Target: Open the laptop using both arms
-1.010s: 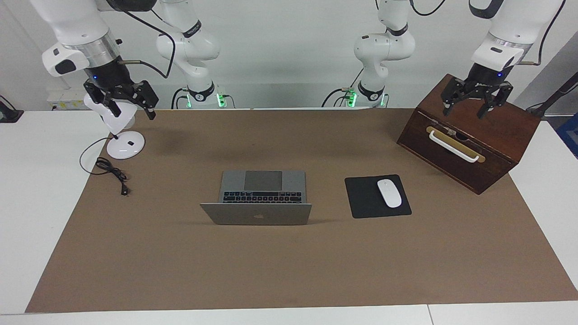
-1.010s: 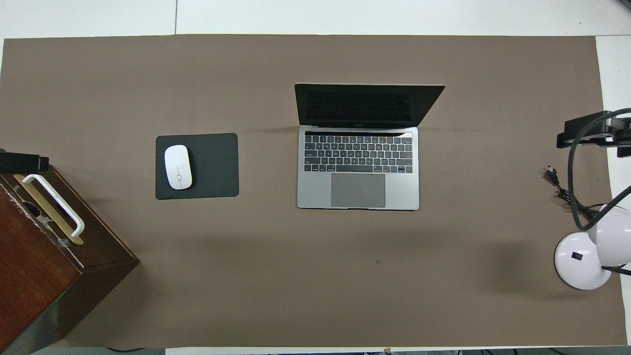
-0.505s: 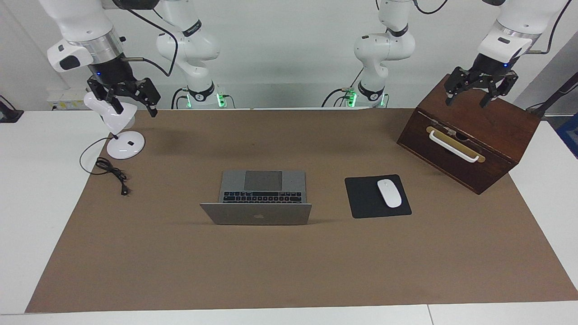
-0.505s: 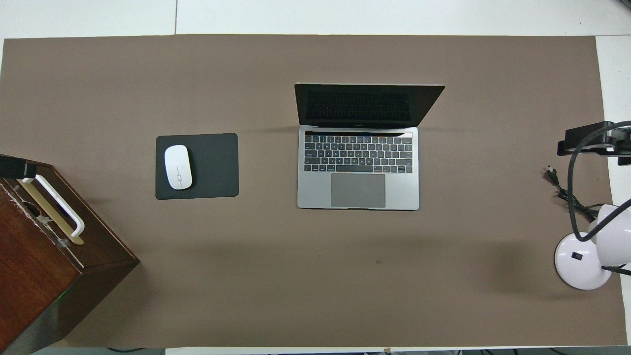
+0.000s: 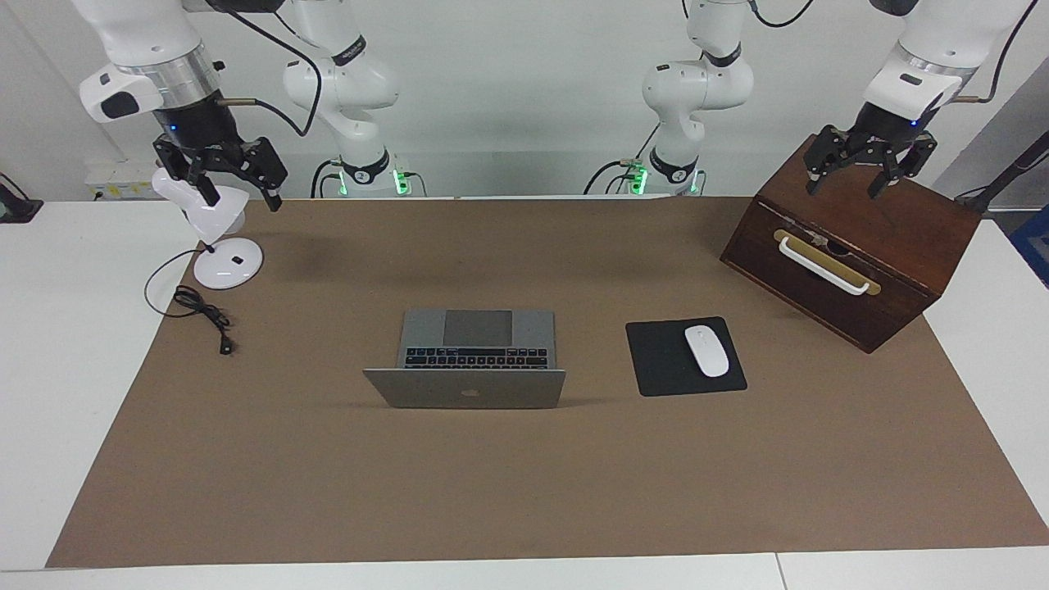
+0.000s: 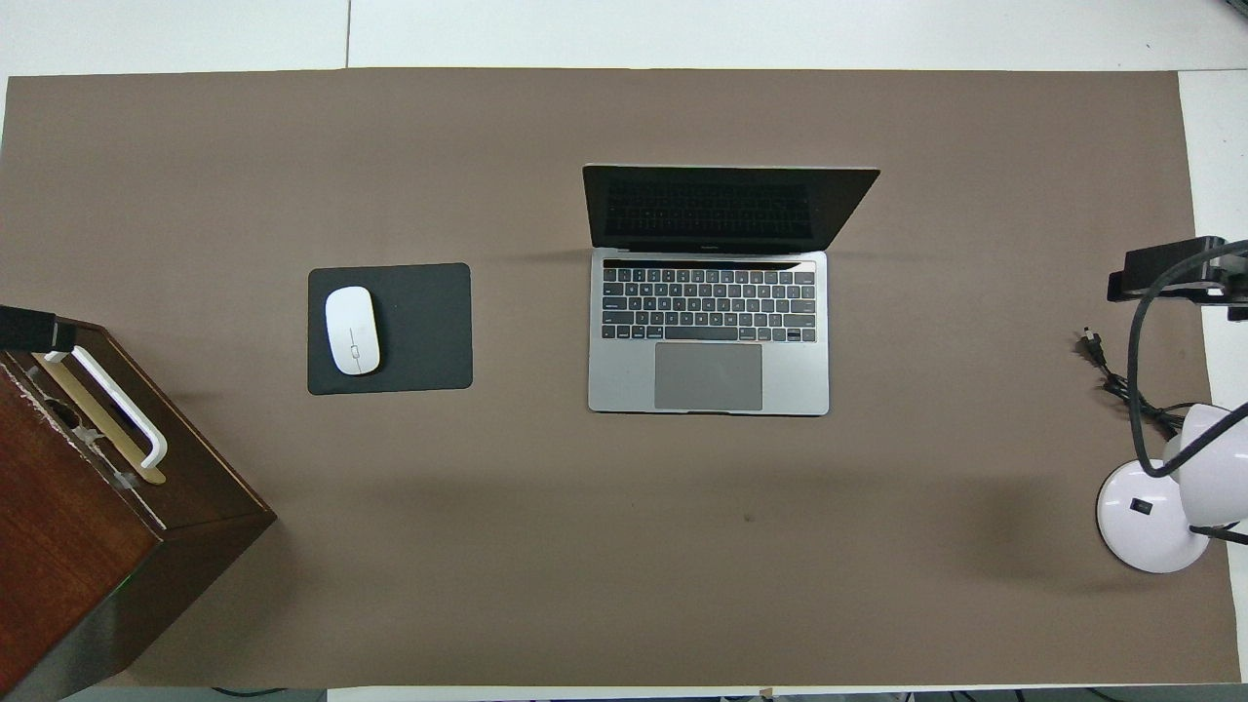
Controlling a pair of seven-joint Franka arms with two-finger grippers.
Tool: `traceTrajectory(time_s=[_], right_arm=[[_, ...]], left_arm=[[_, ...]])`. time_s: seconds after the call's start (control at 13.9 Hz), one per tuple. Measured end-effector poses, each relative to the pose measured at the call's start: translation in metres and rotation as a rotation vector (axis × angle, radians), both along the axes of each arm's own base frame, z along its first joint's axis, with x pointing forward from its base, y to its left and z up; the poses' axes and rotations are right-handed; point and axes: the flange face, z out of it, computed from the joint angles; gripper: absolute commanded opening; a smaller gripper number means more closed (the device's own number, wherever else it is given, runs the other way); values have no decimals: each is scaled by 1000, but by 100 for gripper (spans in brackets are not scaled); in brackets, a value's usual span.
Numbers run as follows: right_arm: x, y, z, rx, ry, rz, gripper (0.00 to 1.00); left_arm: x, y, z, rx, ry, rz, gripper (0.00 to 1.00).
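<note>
White table [image 5: 49,344] carries a large brown mat [image 5: 524,492] that covers nearly all of its top, and a pale wall closes the room at the robots' end.

Nearest to the robots stand two things at the two ends of the mat. At the left arm's end is a dark wooden drawer box [image 5: 901,238] with a white handle [image 5: 822,264] on a brass plate. The left gripper [image 5: 848,181] hangs in the air over the top of this box, its fingers spread apart and grasping nothing. At the right arm's end is a white desk lamp [image 5: 223,260] with a round base, and its black cord [image 5: 201,310] lies coiled on the mat beside it. The right gripper [image 5: 238,192] hangs in the air over the lamp head; its fingers seem to stand apart with nothing between them, though from this angle I cannot be fully sure.

Farther from the robots, in the middle of the mat, lies the silver-grey laptop [image 6: 709,331]. It is already open: the lid stands up at the edge farthest from the robots, the screen is dark, and the black keys and grey trackpad [image 6: 708,376] are uncovered. Neither gripper touches it.

Beside the laptop, toward the left arm's end, is a black mouse pad [image 6: 419,327] with a white mouse [image 6: 352,330] on it.
</note>
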Motion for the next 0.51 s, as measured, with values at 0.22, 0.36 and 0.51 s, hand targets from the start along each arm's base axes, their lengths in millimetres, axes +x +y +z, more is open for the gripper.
traceTrajectory(time_s=[0.22, 0.36, 0.51], right_arm=[[0, -7, -1, 0, 1, -13, 100], [0, -17, -2, 0, 5, -26, 100], [1, -26, -4, 0, 12, -28, 100]], left_arm=[[1, 0, 0, 0, -8, 1, 100], [3, 1, 1, 0, -23, 3, 100], [3, 1, 1, 0, -29, 3, 100]])
